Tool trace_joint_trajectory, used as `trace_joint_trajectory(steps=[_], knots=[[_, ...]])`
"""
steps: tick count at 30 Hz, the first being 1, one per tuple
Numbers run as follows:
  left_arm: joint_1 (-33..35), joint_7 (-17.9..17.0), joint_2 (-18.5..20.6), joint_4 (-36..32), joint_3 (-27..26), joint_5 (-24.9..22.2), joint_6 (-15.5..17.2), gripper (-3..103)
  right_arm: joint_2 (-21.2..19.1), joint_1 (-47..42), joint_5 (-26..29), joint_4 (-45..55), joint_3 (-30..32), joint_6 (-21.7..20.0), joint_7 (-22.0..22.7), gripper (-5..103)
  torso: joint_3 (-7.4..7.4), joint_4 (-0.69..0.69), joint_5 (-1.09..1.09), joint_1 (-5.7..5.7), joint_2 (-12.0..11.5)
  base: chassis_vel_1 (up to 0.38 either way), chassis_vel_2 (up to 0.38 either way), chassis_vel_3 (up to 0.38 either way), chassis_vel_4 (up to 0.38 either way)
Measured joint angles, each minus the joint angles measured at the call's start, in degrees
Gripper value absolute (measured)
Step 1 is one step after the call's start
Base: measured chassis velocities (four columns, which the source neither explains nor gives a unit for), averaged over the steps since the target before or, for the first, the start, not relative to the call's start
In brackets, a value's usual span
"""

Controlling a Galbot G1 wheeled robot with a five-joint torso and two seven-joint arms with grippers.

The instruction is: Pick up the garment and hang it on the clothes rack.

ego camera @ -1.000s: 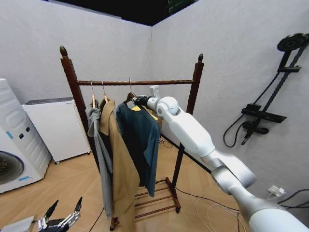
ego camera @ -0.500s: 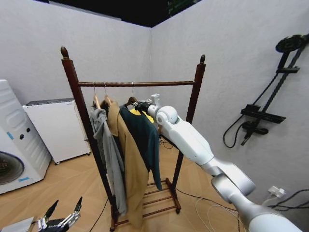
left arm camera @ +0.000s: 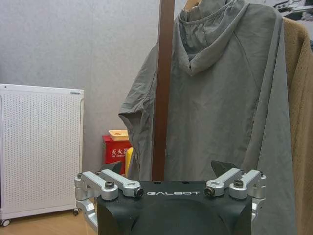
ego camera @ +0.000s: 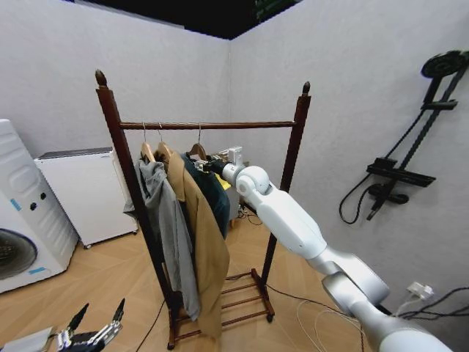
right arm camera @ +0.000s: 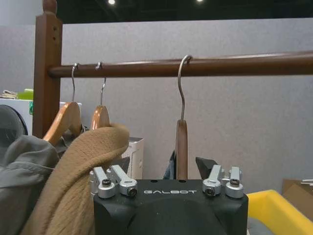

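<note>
Hanger hook now over the rail of the clothes rack [ego camera: 205, 125], beside the tan coat [ego camera: 209, 249]; the garment [ego camera: 214, 192] hangs there. Right gripper [ego camera: 213, 166] at the hanger, opening. Left gripper [ego camera: 94, 331] released, parked low. Hanging looks done.

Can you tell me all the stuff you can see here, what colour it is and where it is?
Tall dark reddish-brown wooden clothes rack: one, by the grey walls.
Dark teal-blue cloth garment: one, on a wooden hanger hooked over the rail, nearest the right post.
Long tan coat: one, beside the teal garment.
Grey hooded jacket: one, by the left post.
White perforated cabinet: one, behind the rack.
White washing machine: one, far left.
Yellow bin: one, behind the rack.
Black stand with cables: one, on the right wall.
Right gripper: one, black, at the teal garment's hanger.
Left gripper: one, black, low, open.
</note>
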Motion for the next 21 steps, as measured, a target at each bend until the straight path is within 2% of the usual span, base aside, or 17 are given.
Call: trace_joint_trajectory(steps=[1,2,3,4,6,8,9,11,12,13,15,16,18,19,20,21], knots=[[0.00,0.01,0.01,0.00,0.01,0.00,0.00,100,-1.37,-1.23,1.08,2.78,0.77,-0.70,1.56,83,0.00,-0.02,0.01,-0.01,0.00,0.000,0.000,0.000,0.000],[0.00,0.01,0.01,0.00,0.01,0.00,0.00,100,-1.37,-1.23,1.08,2.78,0.77,-0.70,1.56,83,0.00,-0.02,0.01,-0.01,0.00,0.000,0.000,0.000,0.000],[0.00,0.02,0.00,0.00,0.01,0.00,0.00,100,-4.41,-3.34,2.71,7.00,2.19,-1.63,3.77,88,-0.01,-0.02,0.00,0.00,0.00,0.000,0.000,0.000,0.000],[0.00,0.02,0.00,0.00,0.01,0.00,0.00,100,-4.41,-3.34,2.71,7.00,2.19,-1.63,3.77,88,-0.01,-0.02,0.00,0.00,0.00,0.000,0.000,0.000,0.000],[0.00,0.00,0.00,0.00,0.00,0.00,0.00,100,-10.09,-8.57,4.08,13.80,5.99,-3.03,6.84,97,-0.01,-0.04,0.02,0.00,0.01,0.000,0.000,0.000,0.000],[0.00,-0.02,0.00,0.00,0.00,0.00,0.00,100,-13.13,-13.93,3.72,17.93,10.35,-3.48,7.48,99,-0.01,-0.04,0.01,-0.01,0.01,0.000,0.000,0.000,0.000],[0.00,-0.02,0.00,0.00,0.00,0.00,0.00,100,-13.13,-13.93,3.72,17.93,10.35,-3.48,7.48,99,-0.01,-0.04,0.01,-0.01,0.01,0.000,0.000,0.000,0.000],[0.00,-0.02,0.00,0.00,0.00,0.00,0.00,100,-15.61,-25.64,0.66,23.78,18.44,-3.82,7.39,100,-0.01,-0.04,0.04,-0.01,0.01,0.000,0.000,0.000,0.000],[0.00,-0.02,0.00,0.00,0.00,0.00,0.00,100,-16.00,-29.49,-1.05,25.55,20.74,-3.78,7.31,100,-0.01,-0.05,0.05,0.00,0.01,0.000,0.000,0.000,0.000],[0.00,-0.02,0.00,0.00,0.00,0.00,0.00,100,-16.00,-29.49,-1.05,25.55,20.74,-3.78,7.31,100,-0.01,-0.05,0.05,0.00,0.01,0.000,0.000,0.000,0.000],[0.00,-0.01,0.00,0.00,0.01,0.00,0.00,100,-16.08,-40.96,-5.99,30.70,26.94,-2.90,7.31,100,-0.02,-0.03,0.00,-0.01,0.01,0.000,0.000,0.000,0.000],[0.00,-0.01,0.00,0.00,0.01,0.00,0.00,100,-16.08,-40.96,-5.99,30.70,26.94,-2.90,7.31,100,-0.02,-0.03,0.00,-0.01,0.01,0.000,0.000,0.000,0.000],[0.01,-0.01,0.00,0.00,0.00,0.00,0.00,100,-14.49,-51.99,-11.40,34.79,31.12,-2.18,7.43,100,-0.01,-0.04,0.03,-0.01,0.01,0.000,0.000,0.000,0.000],[0.01,-0.01,0.00,0.00,0.00,0.00,0.00,100,-14.49,-51.99,-11.40,34.79,31.12,-2.18,7.43,100,-0.01,-0.04,0.03,-0.01,0.01,0.000,0.000,0.000,0.000],[0.00,-0.01,0.00,0.00,0.00,0.00,0.00,100,-13.04,-57.02,-15.25,36.43,32.85,-1.52,7.44,100,-0.02,-0.04,0.00,-0.02,0.01,0.000,0.000,0.000,0.000],[0.00,-0.01,0.00,0.00,0.00,0.00,0.00,100,-13.04,-57.02,-15.25,36.43,32.85,-1.52,7.44,100,-0.02,-0.04,0.00,-0.02,0.01,0.000,0.000,0.000,0.000]])
